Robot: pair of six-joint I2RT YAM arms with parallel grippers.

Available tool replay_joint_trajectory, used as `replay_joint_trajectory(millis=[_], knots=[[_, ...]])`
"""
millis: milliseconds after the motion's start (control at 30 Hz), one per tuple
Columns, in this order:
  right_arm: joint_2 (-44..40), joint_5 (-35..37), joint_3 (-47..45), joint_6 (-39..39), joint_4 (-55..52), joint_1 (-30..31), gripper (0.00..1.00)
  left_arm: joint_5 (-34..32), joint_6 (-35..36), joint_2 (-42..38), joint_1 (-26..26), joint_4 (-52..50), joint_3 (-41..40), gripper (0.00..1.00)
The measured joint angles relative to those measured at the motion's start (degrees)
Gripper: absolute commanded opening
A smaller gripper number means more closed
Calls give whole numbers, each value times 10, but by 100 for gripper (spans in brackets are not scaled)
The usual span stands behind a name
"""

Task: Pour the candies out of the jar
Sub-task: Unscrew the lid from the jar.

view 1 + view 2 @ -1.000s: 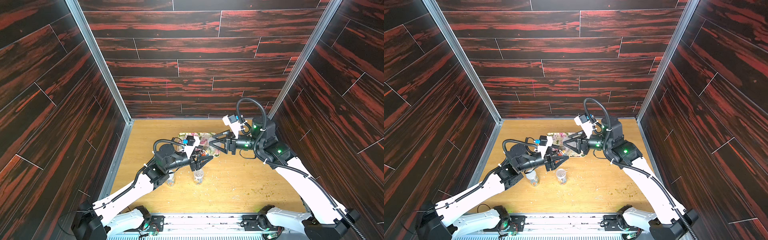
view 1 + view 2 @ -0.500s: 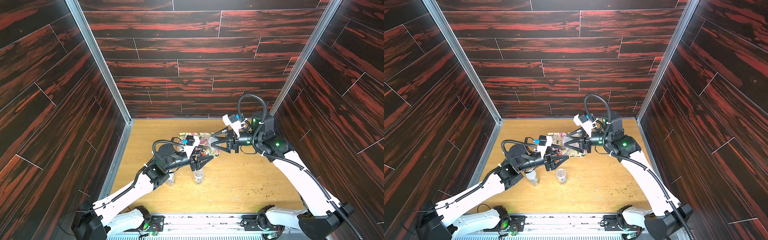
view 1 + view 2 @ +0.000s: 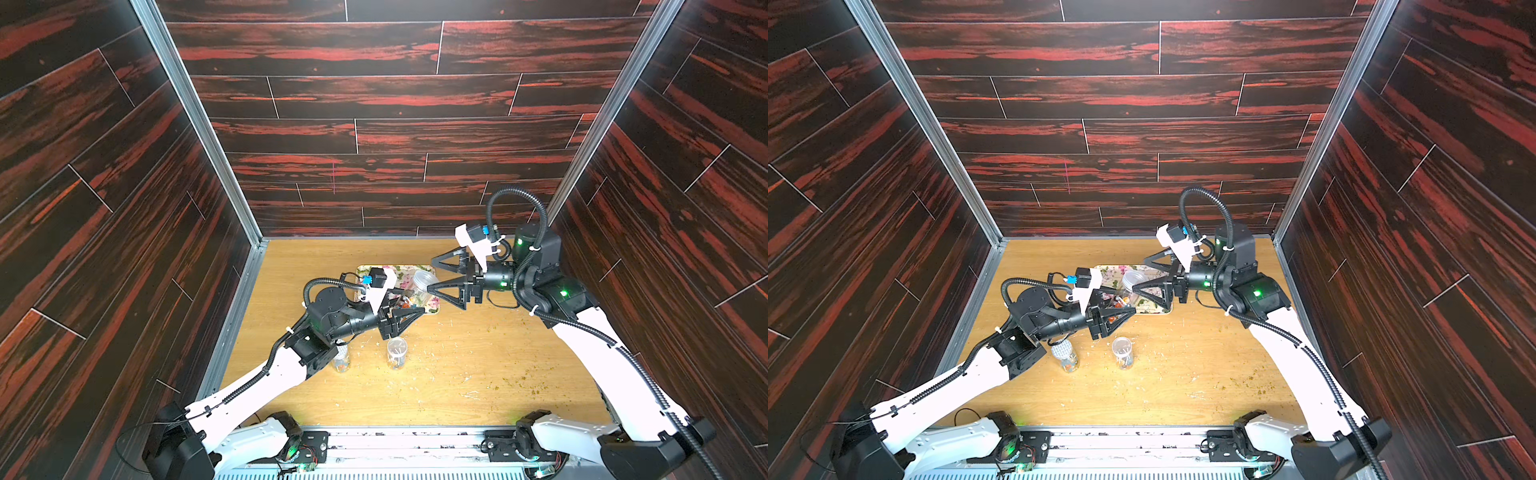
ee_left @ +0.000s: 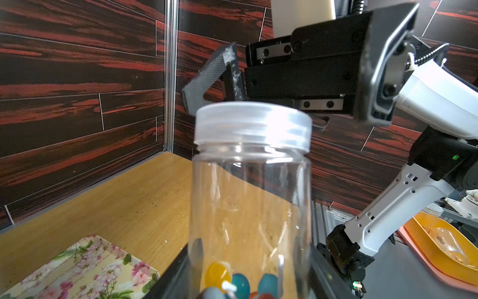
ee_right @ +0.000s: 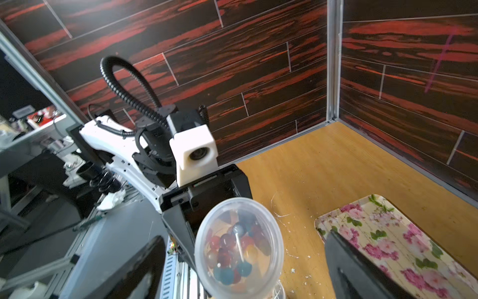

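The left gripper (image 3: 406, 308) clamps the base of the clear jar (image 3: 417, 291) above the flowered tray's (image 3: 1154, 308) near edge, mid-worktop (image 3: 457, 365). The jar's long axis tilts, with its lid (image 3: 424, 277) raised toward the far right corner and the candies (image 5: 232, 248) heaped at the base. The right gripper (image 3: 431, 274) straddles the lid, spread wide and clear of it.

No writing, label, brand mark or number is showing legibly anywhere; the jar (image 4: 249, 196), its lid (image 4: 252, 124) and the flowered tray (image 5: 388, 233) are carrying none.
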Motion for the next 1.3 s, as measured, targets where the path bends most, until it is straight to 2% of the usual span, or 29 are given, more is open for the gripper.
replay_joint_trajectory(millis=[133,333,500,600,867,1300], knots=[[-11,50,0,62,-7,0,99,-3,3,0,0,-7,0,37],[-46,183,0,201,-28,9,99,-6,13,0,0,-16,0,37],[-61,313,14,292,-73,65,99,-10,26,0,0,-33,0,37],[-57,372,21,320,-99,109,92,-15,33,0,0,-40,0,37],[-30,448,24,362,-120,163,88,-23,49,0,0,-46,0,37],[3,477,49,370,-138,199,84,-27,61,1,0,-60,0,37]])
